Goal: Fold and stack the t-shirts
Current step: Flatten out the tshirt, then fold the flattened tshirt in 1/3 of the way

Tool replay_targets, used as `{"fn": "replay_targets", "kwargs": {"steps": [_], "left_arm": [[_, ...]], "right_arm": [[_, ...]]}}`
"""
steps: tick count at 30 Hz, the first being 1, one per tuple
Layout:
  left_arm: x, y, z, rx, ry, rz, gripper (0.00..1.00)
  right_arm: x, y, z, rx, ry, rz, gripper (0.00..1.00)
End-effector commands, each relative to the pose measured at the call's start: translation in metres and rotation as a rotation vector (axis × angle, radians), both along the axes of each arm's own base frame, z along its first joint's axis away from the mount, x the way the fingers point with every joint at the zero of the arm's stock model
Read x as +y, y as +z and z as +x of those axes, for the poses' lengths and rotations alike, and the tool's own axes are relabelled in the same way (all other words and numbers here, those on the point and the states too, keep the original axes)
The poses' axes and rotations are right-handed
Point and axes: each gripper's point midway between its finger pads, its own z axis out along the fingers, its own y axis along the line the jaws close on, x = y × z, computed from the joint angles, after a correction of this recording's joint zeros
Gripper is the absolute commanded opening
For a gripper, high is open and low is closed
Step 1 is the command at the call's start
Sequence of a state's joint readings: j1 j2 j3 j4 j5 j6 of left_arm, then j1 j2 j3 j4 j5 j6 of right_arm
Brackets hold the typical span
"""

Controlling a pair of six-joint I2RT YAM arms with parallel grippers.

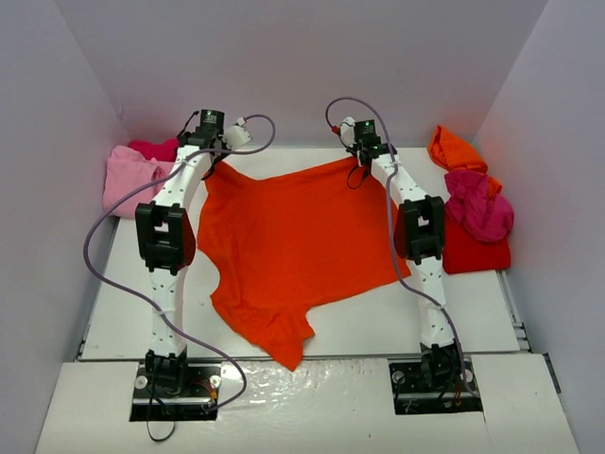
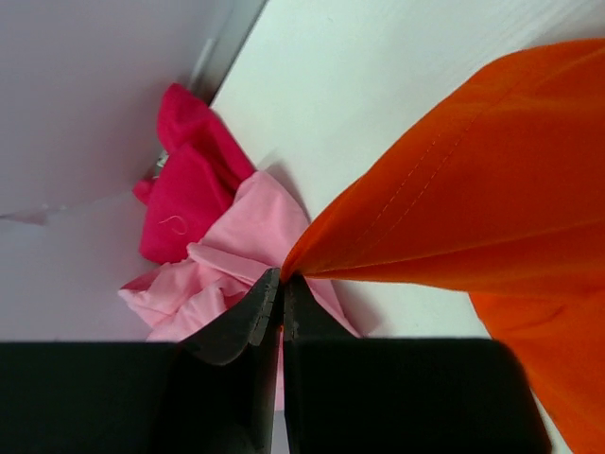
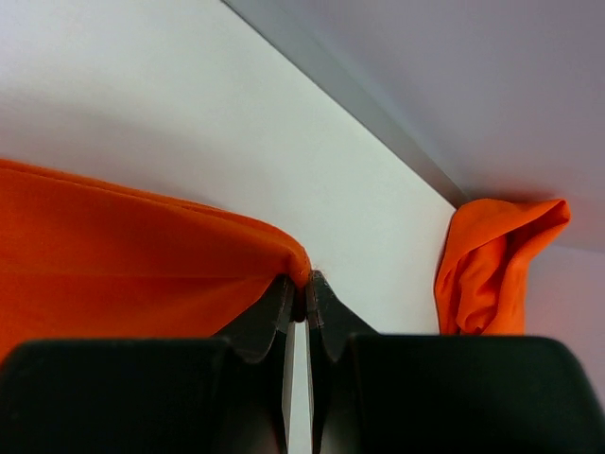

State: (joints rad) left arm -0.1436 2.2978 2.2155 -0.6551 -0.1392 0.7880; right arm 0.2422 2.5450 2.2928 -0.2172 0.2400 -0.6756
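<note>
The white tabletop (image 1: 454, 312) fills the middle of the top view. Across its centre lies the bright orange-red cloth t-shirt (image 1: 293, 246), spread mostly flat, with a rumpled flap trailing toward the lower centre of the frame. This looks like the laying-out step, before any fold is made. The next move probably calls for both arms to travel together, keeping the far edge taut, either to smooth the cloth or to carry that edge over toward the bottom of the frame.

The other shirts wait crumpled. A light pink cloth tee (image 1: 128, 180) and a magenta cloth tee (image 1: 151, 148) sit at the upper left. At the right edge, an orange cloth tee (image 1: 454, 149) lies above a second magenta tee (image 1: 480, 206), which is heaped on a red cloth tee (image 1: 477, 253).

The left gripper (image 2: 281, 279) is pinched tight on the spread shirt's upper-left corner, with only fabric between its jaws. The right gripper (image 3: 304, 282) clamps the upper-right corner the same way.
</note>
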Motion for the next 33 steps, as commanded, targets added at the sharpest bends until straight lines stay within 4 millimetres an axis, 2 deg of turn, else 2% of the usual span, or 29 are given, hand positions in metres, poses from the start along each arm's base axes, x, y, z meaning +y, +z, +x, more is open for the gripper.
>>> {"fn": "replay_targets", "kwargs": {"steps": [1,3,5,9,15,18,22,25,31,33], "left_arm": [[0.015,0.113,0.005,-0.233,0.028,0.036,0.00],[0.019,0.115,0.009,-0.254,0.039,0.048,0.00],[0.023,0.112,0.012,-0.258,0.063,0.061,0.00],[0.025,0.092,0.018,-0.239,0.103,0.071,0.00],[0.022,0.087,0.031,-0.262,0.118,0.121,0.00],[0.017,0.092,0.034,-0.264,0.107,0.138,0.00],[0.015,0.107,0.032,-0.283,0.090,0.152,0.00],[0.014,0.122,0.024,-0.287,0.067,0.176,0.00],[0.008,0.139,0.007,-0.276,0.043,0.208,0.00],[0.001,0.149,-0.002,-0.275,0.027,0.216,0.00]], "right_arm": [[-0.006,0.089,0.023,-0.224,-0.024,0.027,0.00],[-0.008,0.088,0.021,-0.217,-0.017,0.017,0.00],[-0.015,0.079,0.019,-0.201,-0.035,-0.001,0.00],[-0.034,0.070,0.018,-0.190,-0.070,-0.035,0.00],[-0.050,0.071,0.028,-0.220,-0.080,-0.031,0.00],[-0.048,0.068,0.034,-0.223,-0.060,-0.031,0.00],[-0.043,0.072,0.036,-0.231,-0.037,-0.023,0.00],[-0.040,0.079,0.035,-0.237,-0.015,-0.025,0.00],[-0.035,0.092,0.029,-0.238,0.029,-0.019,0.00],[-0.031,0.088,0.024,-0.218,0.049,-0.019,0.00]]}}
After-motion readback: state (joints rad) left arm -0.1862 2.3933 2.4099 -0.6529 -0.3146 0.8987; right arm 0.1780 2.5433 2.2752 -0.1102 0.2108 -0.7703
